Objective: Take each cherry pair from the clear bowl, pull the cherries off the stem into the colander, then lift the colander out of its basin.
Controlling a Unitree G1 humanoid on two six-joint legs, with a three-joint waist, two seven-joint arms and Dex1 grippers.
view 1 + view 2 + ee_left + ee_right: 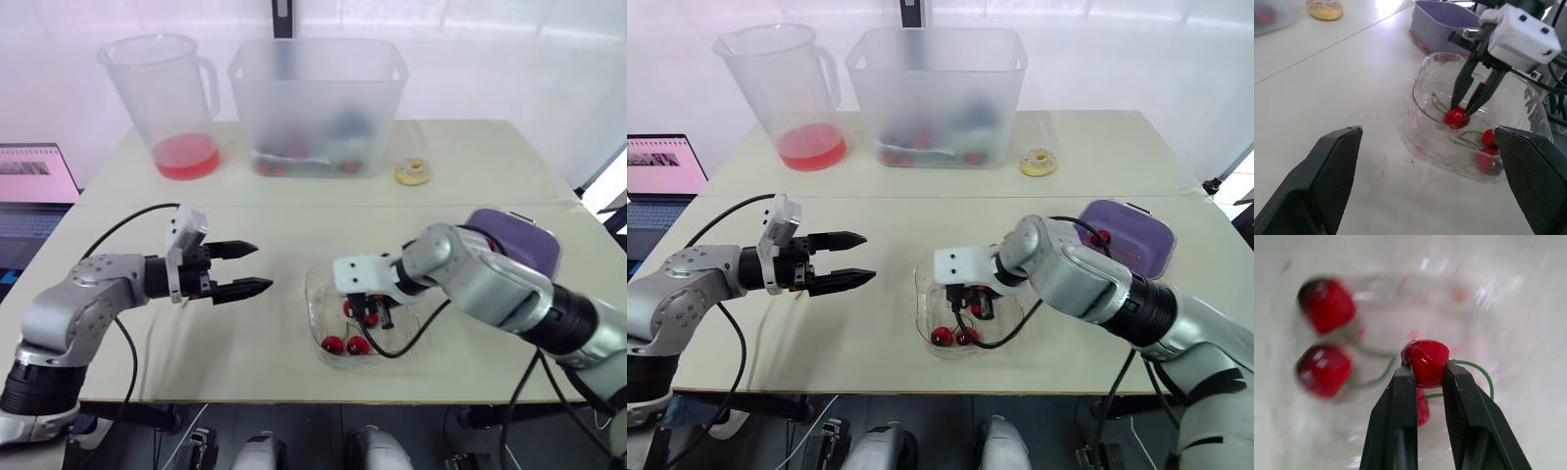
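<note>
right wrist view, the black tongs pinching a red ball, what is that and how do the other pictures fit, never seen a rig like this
This is a humanoid robot with two arms, each ending in a black two-fingered gripper. Two pictures come from cameras on its head, looking down over the table; the other two from a camera on each wrist. Your close-up shows the right gripper shut on a cherry inside the clear bowl, where more cherries lie. The left gripper is open beside the bowl, holding nothing. Also on the table: a purple colander, a jug with red liquid, a frosted tub and a doughnut.
</note>
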